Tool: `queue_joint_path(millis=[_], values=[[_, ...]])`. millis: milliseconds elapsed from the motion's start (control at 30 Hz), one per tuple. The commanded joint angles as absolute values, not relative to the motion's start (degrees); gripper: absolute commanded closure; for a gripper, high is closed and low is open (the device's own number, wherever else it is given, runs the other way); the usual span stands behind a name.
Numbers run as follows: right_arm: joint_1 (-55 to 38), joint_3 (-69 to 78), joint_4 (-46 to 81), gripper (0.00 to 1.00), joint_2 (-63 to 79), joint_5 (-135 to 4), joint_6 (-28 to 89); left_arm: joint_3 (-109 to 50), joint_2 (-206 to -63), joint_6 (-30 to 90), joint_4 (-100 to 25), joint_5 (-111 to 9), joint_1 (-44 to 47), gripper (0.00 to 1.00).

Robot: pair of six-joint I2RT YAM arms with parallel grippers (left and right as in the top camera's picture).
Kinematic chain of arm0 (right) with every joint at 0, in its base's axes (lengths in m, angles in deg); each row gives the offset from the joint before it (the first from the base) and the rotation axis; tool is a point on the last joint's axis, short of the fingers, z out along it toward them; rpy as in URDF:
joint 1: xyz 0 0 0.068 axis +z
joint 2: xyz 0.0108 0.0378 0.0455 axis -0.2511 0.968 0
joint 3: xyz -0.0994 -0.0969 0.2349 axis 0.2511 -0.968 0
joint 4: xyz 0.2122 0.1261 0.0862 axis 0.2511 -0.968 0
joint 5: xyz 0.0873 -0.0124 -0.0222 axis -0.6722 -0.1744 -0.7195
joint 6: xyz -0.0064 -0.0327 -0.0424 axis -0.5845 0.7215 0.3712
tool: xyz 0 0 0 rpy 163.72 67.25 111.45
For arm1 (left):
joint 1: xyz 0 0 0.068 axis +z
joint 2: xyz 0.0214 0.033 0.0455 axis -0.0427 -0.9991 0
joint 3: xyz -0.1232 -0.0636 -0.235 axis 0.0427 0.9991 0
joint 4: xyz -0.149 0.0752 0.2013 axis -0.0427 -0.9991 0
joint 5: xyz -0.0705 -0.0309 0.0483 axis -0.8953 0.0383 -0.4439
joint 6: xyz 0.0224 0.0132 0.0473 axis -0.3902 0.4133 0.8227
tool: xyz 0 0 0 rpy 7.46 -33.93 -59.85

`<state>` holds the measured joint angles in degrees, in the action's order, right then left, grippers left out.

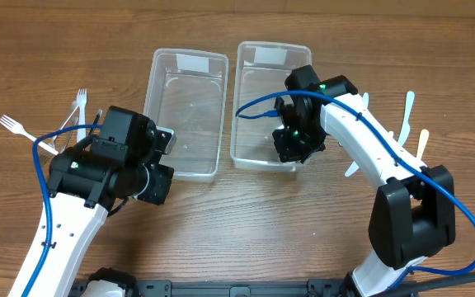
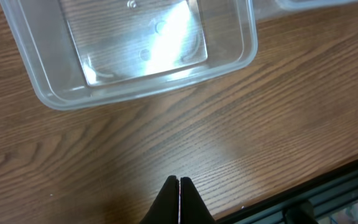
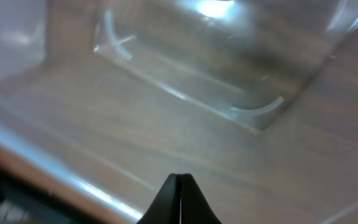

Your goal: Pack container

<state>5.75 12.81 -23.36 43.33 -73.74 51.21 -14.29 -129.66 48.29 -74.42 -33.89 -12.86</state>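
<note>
The left end effector [image 2: 179,198] is fully closed, its two fingertips pressed together with nothing between them. It hangs over bare tabletop [image 2: 260,124], near the short end of the left container [image 2: 135,56]. The right end effector [image 3: 180,194] is closed in the same way and also empty. In the overhead view it stands over the near end of the right container [image 1: 258,91]. Its own camera looks through the clear floor to the wood below, so I cannot tell if the tips touch that floor.

The two containers lie side by side in the middle of the tabletop, very close together, open side up and with nothing inside. White plastic forks [image 1: 15,128] lie to the left of the left arm. More white cutlery [image 1: 408,111] lies to the right of the right arm, well apart from the containers.

I judge the containers to be thin, light and smooth. A push from the side would probably slide them over the wood, and a hard squeeze would bend the wall. The best hold seems to be on the rim, one finger inside and one outside. The forks look very light and lie flat, so they may slip away from the fingers. I would take one across the handle, not at the thin prongs, which could snap
</note>
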Motion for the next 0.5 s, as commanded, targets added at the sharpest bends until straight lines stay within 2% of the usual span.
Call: queue_joint_path(millis=[0, 267, 333, 467], values=[[6.0, 14.2, -26.3, 0.95, 42.6, -81.2, 59.6, -14.0, -130.2, 49.4, -73.3, -34.7, -13.1, 0.96], [6.0, 14.2, -28.3, 0.94, 42.6, -83.9, 62.7, -14.0, -130.2, 49.4, -72.2, -34.0, -13.1, 0.95], [6.0, 14.3, -26.4, 0.91, 42.6, -83.9, 62.6, -14.0, -130.2, 49.4, -71.5, -32.2, -13.1, 0.95], [6.0, 19.6, -23.4, 0.89, 42.6, -74.6, 55.4, -14.0, -130.2, 49.3, -68.8, -29.5, -13.1, 0.95]])
